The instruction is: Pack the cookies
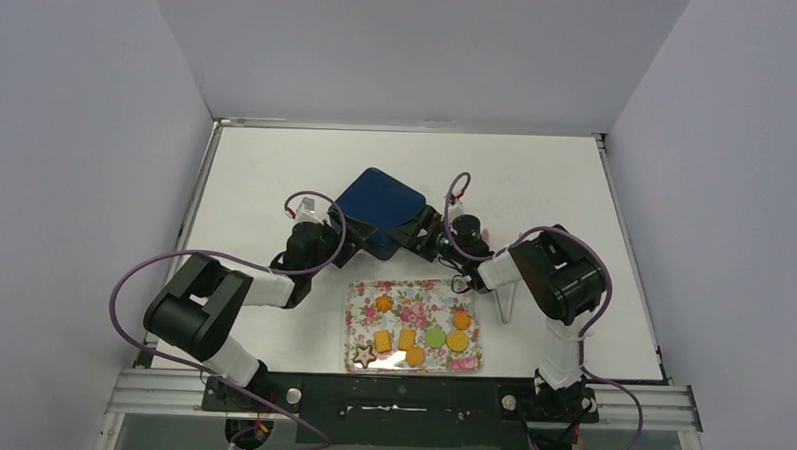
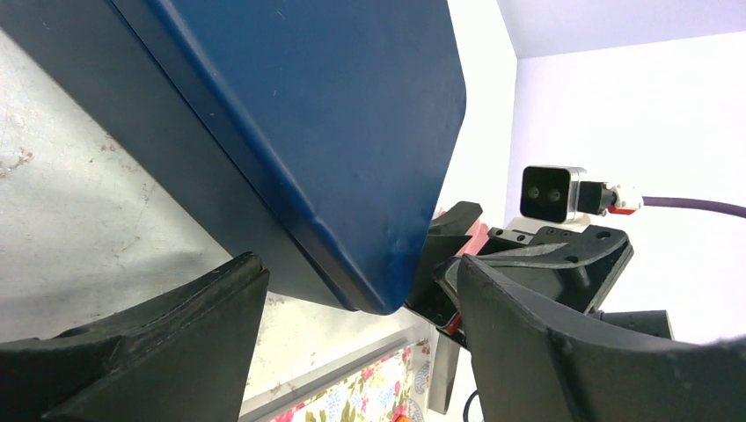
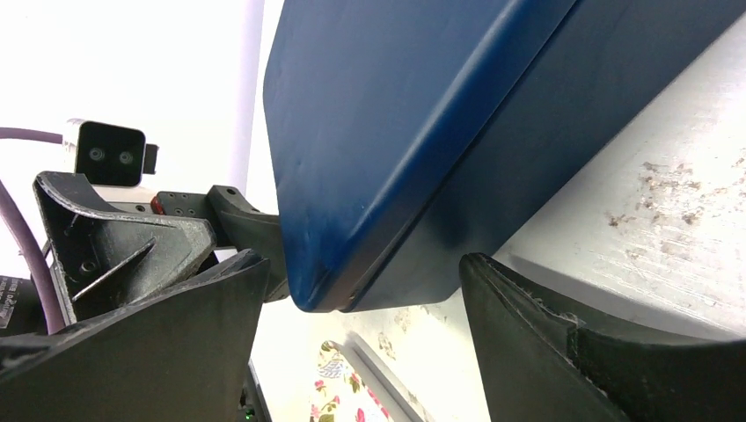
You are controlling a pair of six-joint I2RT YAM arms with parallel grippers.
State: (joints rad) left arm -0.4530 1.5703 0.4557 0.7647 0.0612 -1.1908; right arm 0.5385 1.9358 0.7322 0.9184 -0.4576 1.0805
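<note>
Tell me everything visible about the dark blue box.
The dark blue box is square with rounded corners, smooth and faintly glossy. A lid overhangs a darker base and looks shut. It lies flat on the white table, turned cornerwise, behind the floral tray. The open left tool and open right tool each straddle its rim by the tray-side corner; contact is unclear.

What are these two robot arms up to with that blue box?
Both arms have reached the blue box in the middle of the table. The left gripper and the right gripper are each open, with a corner of the box between their fingers. The cookies lie on the flowered tray, nearer the arms' bases, with neither gripper on them.
</note>
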